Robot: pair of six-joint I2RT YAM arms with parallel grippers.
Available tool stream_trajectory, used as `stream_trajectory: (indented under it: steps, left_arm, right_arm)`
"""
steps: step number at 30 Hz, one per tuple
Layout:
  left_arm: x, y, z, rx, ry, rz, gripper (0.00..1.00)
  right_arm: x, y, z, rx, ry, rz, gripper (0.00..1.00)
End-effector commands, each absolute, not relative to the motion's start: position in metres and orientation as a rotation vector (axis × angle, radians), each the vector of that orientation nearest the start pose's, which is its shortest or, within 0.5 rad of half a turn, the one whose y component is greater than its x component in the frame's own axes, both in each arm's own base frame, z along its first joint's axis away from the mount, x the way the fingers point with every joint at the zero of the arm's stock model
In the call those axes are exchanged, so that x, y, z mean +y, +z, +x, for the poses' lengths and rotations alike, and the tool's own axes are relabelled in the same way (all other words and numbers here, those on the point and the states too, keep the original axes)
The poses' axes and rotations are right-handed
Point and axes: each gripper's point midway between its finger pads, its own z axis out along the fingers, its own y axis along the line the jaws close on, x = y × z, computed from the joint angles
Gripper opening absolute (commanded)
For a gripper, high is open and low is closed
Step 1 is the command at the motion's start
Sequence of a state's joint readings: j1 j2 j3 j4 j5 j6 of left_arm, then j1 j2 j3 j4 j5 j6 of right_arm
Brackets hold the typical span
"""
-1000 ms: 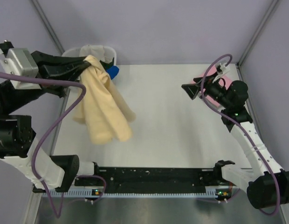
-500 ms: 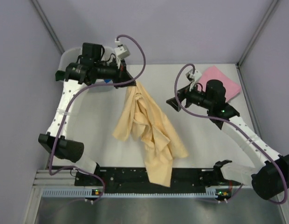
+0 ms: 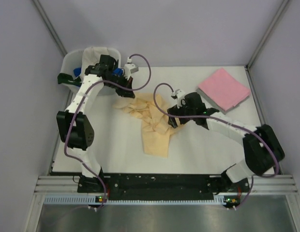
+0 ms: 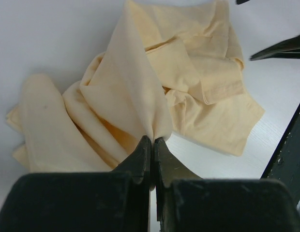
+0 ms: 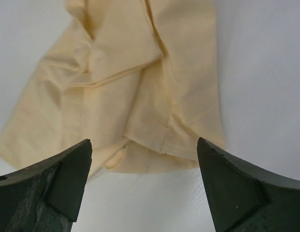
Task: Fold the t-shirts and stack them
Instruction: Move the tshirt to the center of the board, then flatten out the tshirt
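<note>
My left pincer [image 4: 152, 140] clamps the yellow shirt [image 3: 155, 128], crumpled on the desk [image 3: 213, 145]; right pincer [image 5: 143, 142] hangs open above it. I'm spreading it flat: next, the right must catch a hem.

Left claw [image 4: 152, 143] pinched tight on yellow t-shirt [image 4: 126, 92], right claw [image 5: 144, 144] spread wide

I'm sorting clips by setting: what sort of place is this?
Most likely a robotics lab work cell, not a home: a white table boxed in by plain lilac panels, with a black mounting rail along its near edge.
</note>
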State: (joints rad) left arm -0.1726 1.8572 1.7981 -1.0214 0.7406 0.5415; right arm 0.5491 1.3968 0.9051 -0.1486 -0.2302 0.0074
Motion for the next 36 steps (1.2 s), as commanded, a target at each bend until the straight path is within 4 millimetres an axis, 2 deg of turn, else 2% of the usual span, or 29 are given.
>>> stream_trajectory:
  steps: [1, 3, 6, 8, 10, 12, 16, 19, 20, 21, 23, 24, 26, 28, 31, 33, 36]
  left_arm:
    - [-0.176, 0.232, 0.38, 2.073, -0.79, 1.111, 0.0]
    - [-0.174, 0.236, 0.379, 2.067, -0.771, 1.108, 0.0]
    - [-0.172, 0.239, 0.377, 2.069, -0.754, 1.101, 0.0]
    - [-0.172, 0.238, 0.375, 2.073, -0.757, 1.095, 0.0]
    - [-0.172, 0.24, 0.373, 2.064, -0.755, 1.091, 0.0]
    - [-0.172, 0.244, 0.373, 2.055, -0.746, 1.09, 0.0]
    - [-0.168, 0.254, 0.379, 2.052, -0.691, 1.067, 0.0]
    - [-0.166, 0.253, 0.381, 2.057, -0.677, 1.063, 0.0]
    - [-0.166, 0.252, 0.381, 2.062, -0.677, 1.062, 0.0]
    - [-0.166, 0.253, 0.381, 2.062, -0.675, 1.058, 0.0]
    - [-0.165, 0.254, 0.385, 2.066, -0.661, 1.041, 0.0]
    - [-0.163, 0.256, 0.387, 2.071, -0.644, 1.026, 0.0]
    - [-0.159, 0.265, 0.392, 2.073, -0.599, 0.997, 0.0]
    - [-0.153, 0.279, 0.396, 2.066, -0.554, 0.971, 0.0]
    - [-0.146, 0.31, 0.394, 2.019, -0.487, 0.948, 0.0]
    - [-0.143, 0.327, 0.39, 1.979, -0.446, 0.947, 0.0]
    - [-0.136, 0.352, 0.382, 1.913, -0.376, 0.954, 0.0]
  right_arm:
    - [0.23, 0.09, 0.351, 2.242, 0.365, -0.624, 0.87]
    - [0.23, 0.091, 0.367, 2.242, 0.325, -0.614, 0.86]
    - [0.224, 0.084, 0.377, 2.236, 0.258, -0.66, 0.84]
    - [0.217, 0.067, 0.374, 2.295, 0.239, -0.668, 0.75]
    - [0.22, 0.054, 0.364, 2.355, 0.284, -0.698, 0.68]
    - [0.222, 0.052, 0.361, 2.359, 0.309, -0.709, 0.67]
    - [0.211, 0.053, 0.365, 2.41, 0.262, -0.652, 0.68]
    - [0.2, 0.04, 0.362, 2.498, 0.237, -0.576, 0.67]
    - [0.198, 0.033, 0.359, 2.526, 0.233, -0.569, 0.63]
    - [0.197, 0.029, 0.358, 2.543, 0.239, -0.558, 0.53]
    - [0.194, 0.023, 0.357, 2.578, 0.251, -0.527, 0.21]
    - [0.192, 0.026, 0.36, 2.58, 0.253, -0.502, 0.0]
    - [0.182, 0.043, 0.369, 2.545, 0.238, -0.429, 0.0]
    - [0.172, 0.076, 0.382, 2.465, 0.226, -0.374, 0.0]
    - [0.161, 0.149, 0.399, 2.285, 0.203, -0.32, 0.0]
    - [0.158, 0.211, 0.4, 2.138, 0.214, -0.307, 0.0]
    - [0.152, 0.289, 0.392, 1.951, 0.228, -0.305, 0.0]
